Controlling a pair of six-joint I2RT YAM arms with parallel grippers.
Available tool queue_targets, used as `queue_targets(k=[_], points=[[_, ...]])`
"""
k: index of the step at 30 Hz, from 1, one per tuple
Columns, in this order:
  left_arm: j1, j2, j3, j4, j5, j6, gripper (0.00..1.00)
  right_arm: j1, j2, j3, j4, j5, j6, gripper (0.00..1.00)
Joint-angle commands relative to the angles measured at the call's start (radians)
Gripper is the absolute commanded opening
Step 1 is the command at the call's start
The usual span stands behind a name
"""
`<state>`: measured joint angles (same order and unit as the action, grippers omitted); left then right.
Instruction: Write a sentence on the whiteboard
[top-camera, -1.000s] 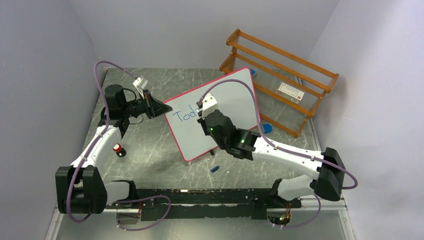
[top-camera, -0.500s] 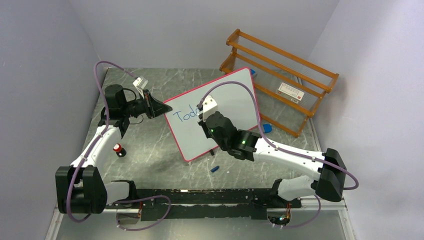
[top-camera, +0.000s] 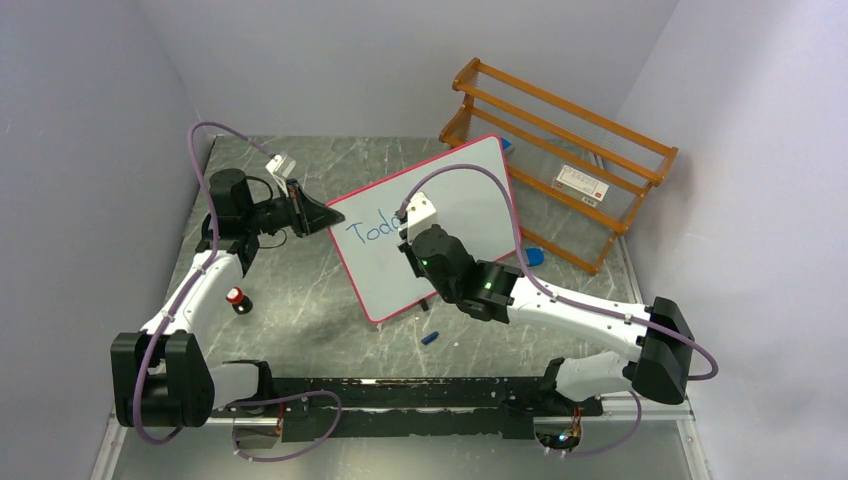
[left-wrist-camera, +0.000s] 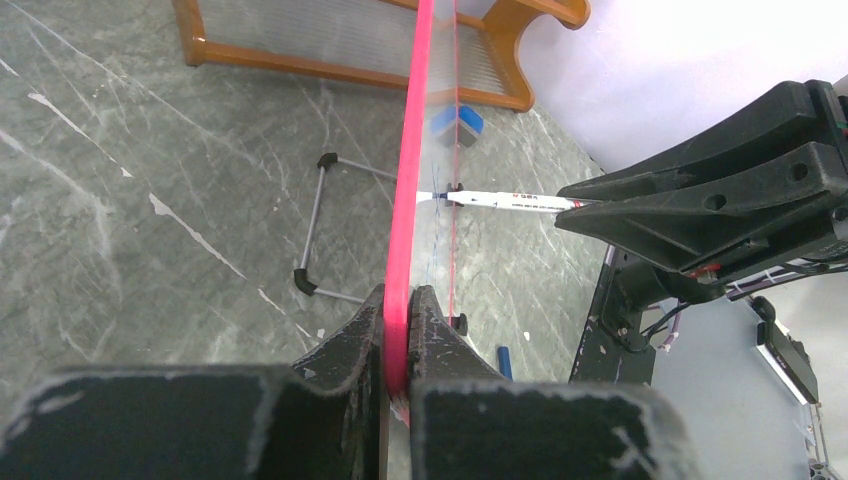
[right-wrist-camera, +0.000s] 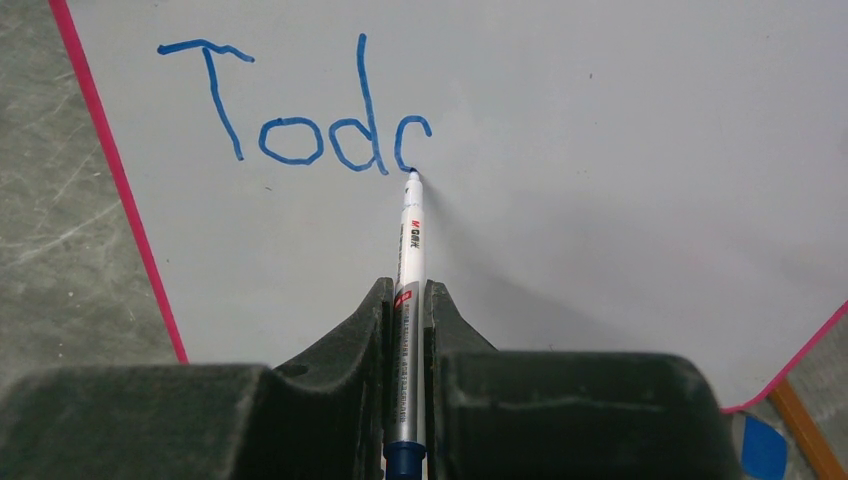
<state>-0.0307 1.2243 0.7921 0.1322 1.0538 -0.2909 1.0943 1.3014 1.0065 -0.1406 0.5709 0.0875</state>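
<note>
Blue writing (right-wrist-camera: 300, 125) on the whiteboard (top-camera: 455, 200) (mid-table, left gripper (left-wrist-camera: 398, 300) clamped on its nine-o'clock rim) reads only "Tod" and an unfinished "a", so the right gripper (right-wrist-camera: 405, 292), jaws tight around the marker (right-wrist-camera: 410, 250), must next close that loop with steady tip pressure.

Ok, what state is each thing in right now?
Pink-rimmed white whiteboard: propped up, rim clamped.
Blue handwritten sentence: unfinished, "Tod" plus a partial letter.
White blue-ink marker: uncapped, tip on the board.
Left tool: shut on the rim.
Right tool: shut on the marker.
</note>
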Motion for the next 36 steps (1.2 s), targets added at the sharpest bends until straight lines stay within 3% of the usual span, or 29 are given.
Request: queue_targets(k=[1,16,36], points=[[-0.034,0.031,-0.022,-0.096,-0.034,0.133,0.05,-0.007,-0.013,-0.006,0.01,0.046,-0.015,0.0],[-0.035,0.03,-0.022,-0.095,-0.033,0.133,0.05,-0.015,-0.007,0.007,0.091,0.057,-0.037,0.0],[-0.035,0.032,-0.022,-0.094,-0.034,0.132,0.05,-0.019,-0.004,0.009,0.066,0.024,-0.031,0.0]])
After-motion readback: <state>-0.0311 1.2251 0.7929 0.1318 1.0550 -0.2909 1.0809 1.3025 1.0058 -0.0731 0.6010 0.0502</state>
